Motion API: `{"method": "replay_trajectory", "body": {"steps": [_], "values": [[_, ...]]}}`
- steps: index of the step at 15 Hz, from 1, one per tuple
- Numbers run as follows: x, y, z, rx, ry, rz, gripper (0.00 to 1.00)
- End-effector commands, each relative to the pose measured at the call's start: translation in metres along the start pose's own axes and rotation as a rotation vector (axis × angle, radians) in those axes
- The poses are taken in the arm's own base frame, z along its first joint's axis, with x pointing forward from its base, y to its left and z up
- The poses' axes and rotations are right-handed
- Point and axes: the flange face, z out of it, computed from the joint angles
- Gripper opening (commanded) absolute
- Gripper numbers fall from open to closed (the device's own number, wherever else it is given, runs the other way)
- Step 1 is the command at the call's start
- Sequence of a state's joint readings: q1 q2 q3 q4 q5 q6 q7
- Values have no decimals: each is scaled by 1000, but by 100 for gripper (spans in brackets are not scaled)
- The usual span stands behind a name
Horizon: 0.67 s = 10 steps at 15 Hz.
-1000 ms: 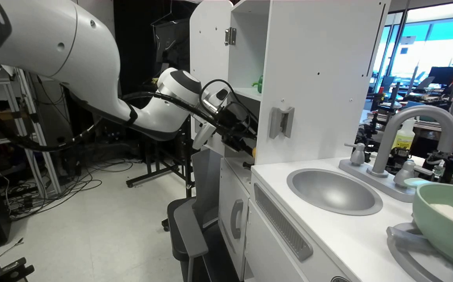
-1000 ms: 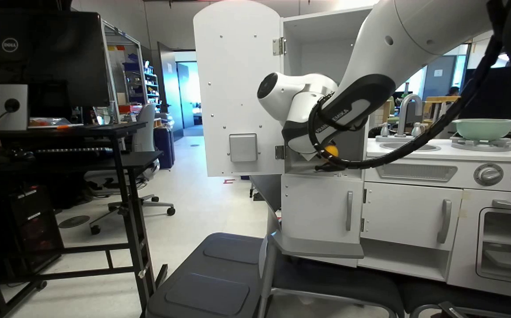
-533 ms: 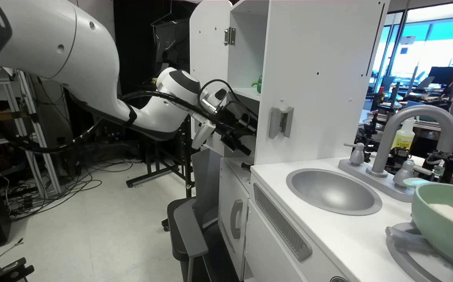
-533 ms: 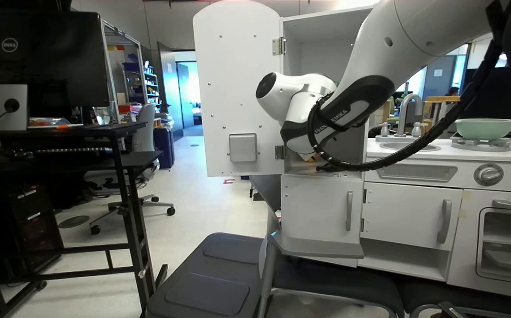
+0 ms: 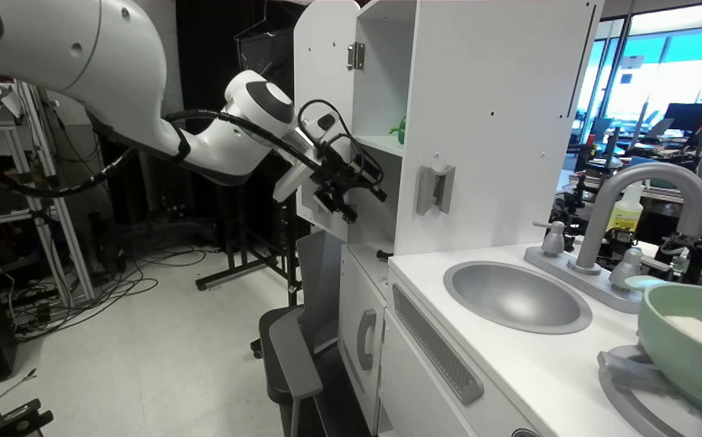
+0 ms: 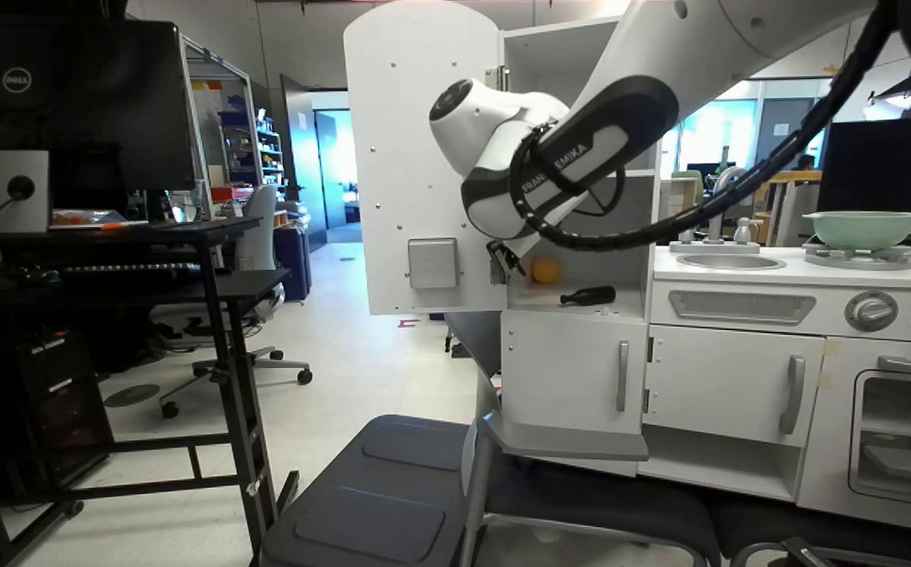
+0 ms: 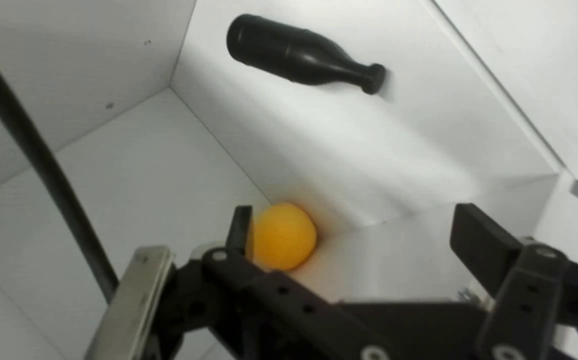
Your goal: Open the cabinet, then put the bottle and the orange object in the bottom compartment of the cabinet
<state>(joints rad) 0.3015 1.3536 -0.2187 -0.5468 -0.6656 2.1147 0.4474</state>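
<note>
The white cabinet (image 5: 484, 79) stands with its door (image 6: 424, 157) swung wide open. The orange object (image 6: 546, 270) rests in the bottom compartment (image 6: 601, 268), in a back corner by the hinge-side wall. The dark bottle (image 6: 589, 296) lies on its side on the same floor; it also shows whole in the wrist view (image 7: 298, 52), and its neck in an exterior view (image 5: 384, 255). My gripper (image 7: 356, 235) is open and empty, raised at the compartment's front (image 5: 365, 205). In the wrist view the orange object (image 7: 286, 235) is beyond the left finger, which overlaps its edge.
A green toy (image 5: 400, 130) stands on the shelf above. The side wall, shelf edge and open door bound the opening. A grey chair (image 5: 293, 346) stands before the lower doors. A sink (image 5: 517, 297) and green bowl (image 5: 690, 346) are on the counter.
My gripper has moved up and back out of the bottom compartment. The orange object, earlier by the gripper, now sits farther toward the hinge-side corner. The bottle has not visibly moved.
</note>
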Motion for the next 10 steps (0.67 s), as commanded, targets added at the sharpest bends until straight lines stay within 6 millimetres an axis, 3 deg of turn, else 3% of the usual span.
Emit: {"method": "replay_trajectory", "body": {"steps": [1, 5, 10], "values": [[20, 12, -49, 144, -8, -143, 100], [29, 26, -89, 278, -9, -310, 100], [12, 32, -117, 368, -52, -480, 100]]}}
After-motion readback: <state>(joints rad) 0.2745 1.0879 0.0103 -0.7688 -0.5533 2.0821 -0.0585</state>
